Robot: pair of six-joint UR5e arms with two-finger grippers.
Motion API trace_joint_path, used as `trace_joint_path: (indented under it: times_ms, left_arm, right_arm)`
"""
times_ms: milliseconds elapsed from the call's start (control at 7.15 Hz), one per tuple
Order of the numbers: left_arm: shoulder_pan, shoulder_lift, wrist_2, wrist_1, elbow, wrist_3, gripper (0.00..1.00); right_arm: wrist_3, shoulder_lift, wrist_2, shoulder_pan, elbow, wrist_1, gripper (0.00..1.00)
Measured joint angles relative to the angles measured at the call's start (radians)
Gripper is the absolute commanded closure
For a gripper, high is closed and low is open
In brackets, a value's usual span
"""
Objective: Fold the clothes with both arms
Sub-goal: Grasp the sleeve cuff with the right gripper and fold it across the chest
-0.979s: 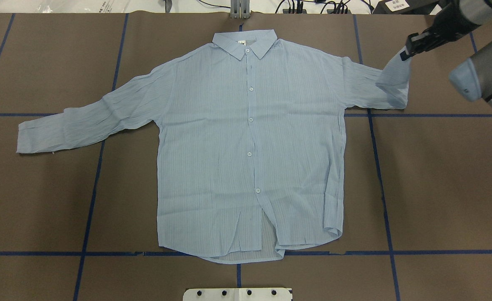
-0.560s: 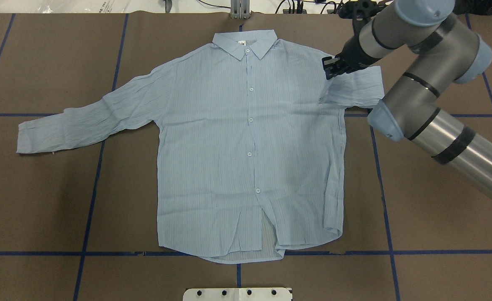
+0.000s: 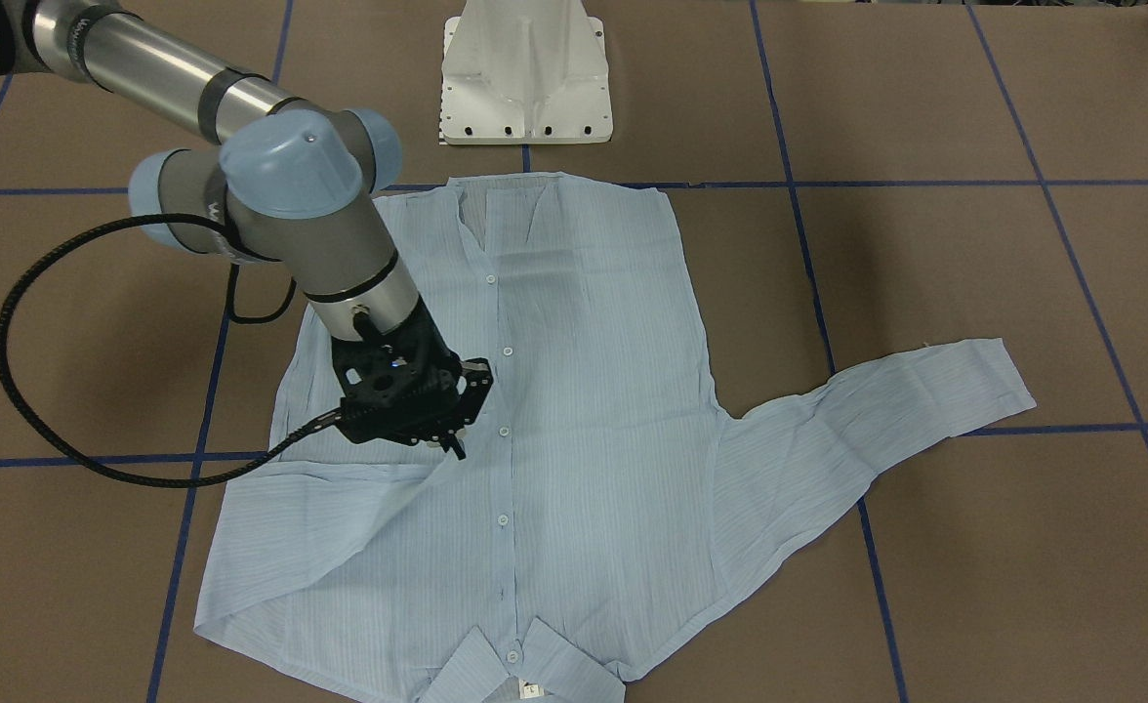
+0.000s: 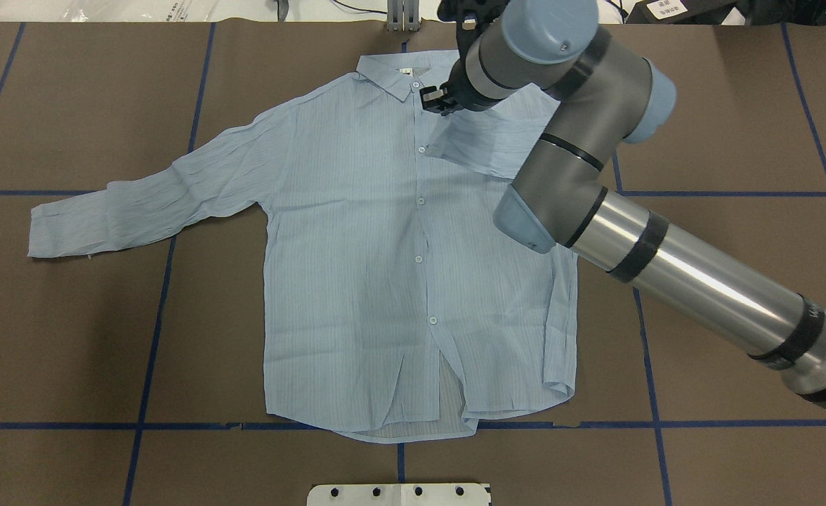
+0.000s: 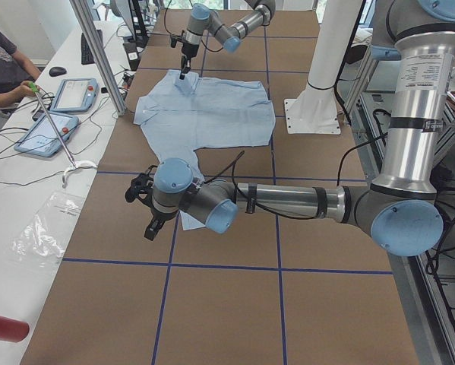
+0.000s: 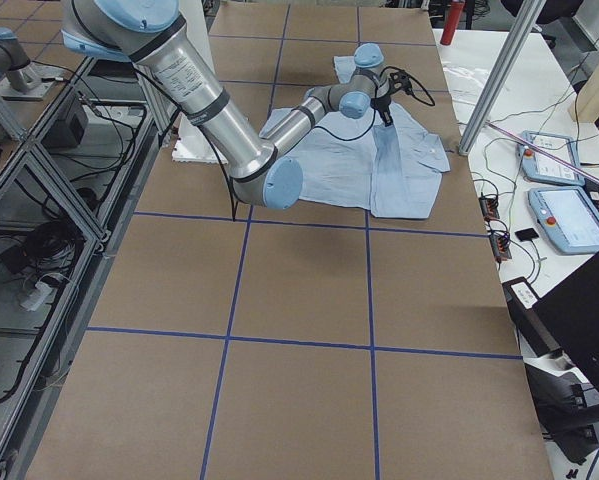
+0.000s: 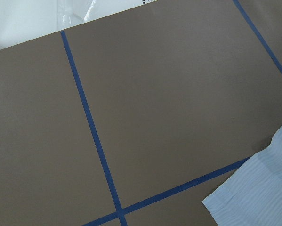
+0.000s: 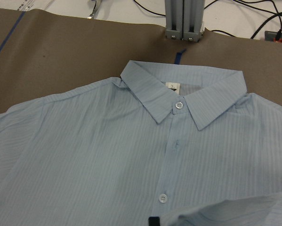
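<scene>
- Where the table (image 4: 69,337) comes closest to the robot, the white pedestal base (image 4: 399,494) pokes in at the edge, and the hem (image 4: 413,434) of the shirt (image 4: 357,281) lies just beyond it.
- The shirt is spread flat and front up in the middle of the brown table, with the hem toward the robot. The fabric is thin, light blue, finely striped and crinkly.
- Small white buttons (image 4: 421,201) run up the centre. Below the lowest one the two front panels part and show the inside of the back panel.
- The left sleeve (image 4: 139,204) stretches sideways on the table, slightly creased, and crosses a blue tape line (image 4: 153,330).
- The left gripper (image 5: 149,226) hangs near the left cuff (image 4: 48,228) in the left side view. I cannot tell how far its fingers are apart. Its wrist camera catches only a corner of cuff and bare table.
- The right sleeve (image 4: 483,144) is folded inward over the chest, and the right cuff (image 4: 444,133) reaches the button line just below the collar.
- The right gripper (image 4: 433,100) has its fingers pinched on that cuff's corner. The right arm (image 4: 666,267) reaches diagonally over the shirt's right side.
- The collar (image 4: 411,70) lies flat with its points spread, and a small white label (image 8: 172,85) sits inside the neck.
- Past the table's far edge stand a grey metal post (image 4: 402,14) and black cables (image 4: 511,10).
</scene>
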Motion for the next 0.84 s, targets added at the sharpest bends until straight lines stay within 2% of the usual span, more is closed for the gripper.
trace_joint_path:
  times_ms: [280, 560, 839]
  left_arm:
    - [0.001, -0.002, 0.0, 0.001, 0.005, 0.0, 0.0]
    - [0.001, -0.005, -0.001, 0.001, 0.012, -0.001, 0.0]
    - [0.001, -0.007, -0.001, 0.001, 0.015, -0.001, 0.0]
  right_arm:
    - [0.001, 0.134, -0.03, -0.026, -0.189, 0.019, 1.0]
    - [0.0, 0.214, -0.061, -0.06, -0.359, 0.109, 1.0]
    - [0.0, 0.271, -0.073, -0.09, -0.425, 0.138, 1.0]
